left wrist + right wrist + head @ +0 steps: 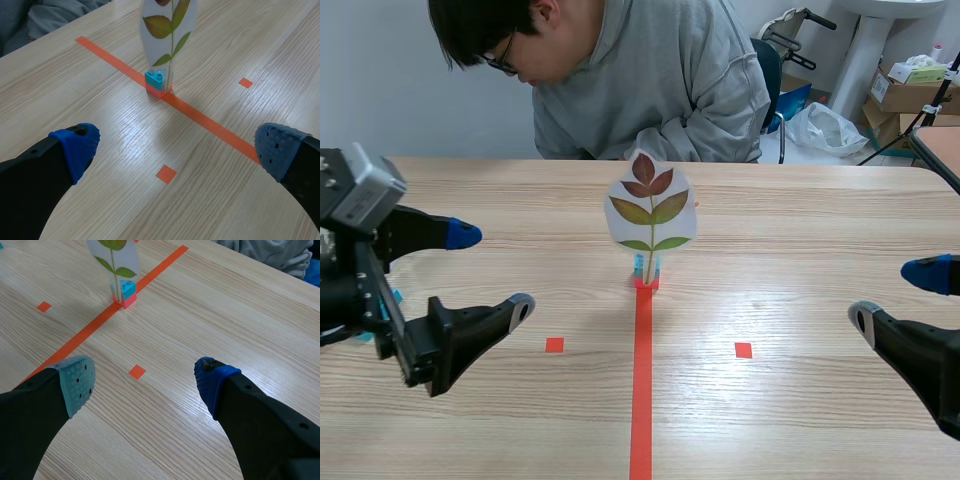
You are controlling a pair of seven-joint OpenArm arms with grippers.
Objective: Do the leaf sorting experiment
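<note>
A laminated leaf card point(651, 209) with red, olive and green leaves stands upright in a small blue and red block holder point(646, 273) partway along the orange tape line. The left wrist view shows the card point(167, 30) and holder point(157, 83) well ahead of my left gripper point(175, 150). From the right wrist, the holder point(124, 293) and card point(115, 260) lie far ahead of my right gripper point(142, 382). In the scene view my left gripper point(492, 272) is open at the left and my right gripper point(900, 297) open at the right, both holding nothing.
A person in a grey hoodie point(650, 80) sits across the table, leaning over its far edge just behind the card. Cardboard boxes point(910, 95) and a plastic bag point(825, 128) stand beyond the table at the back right.
</note>
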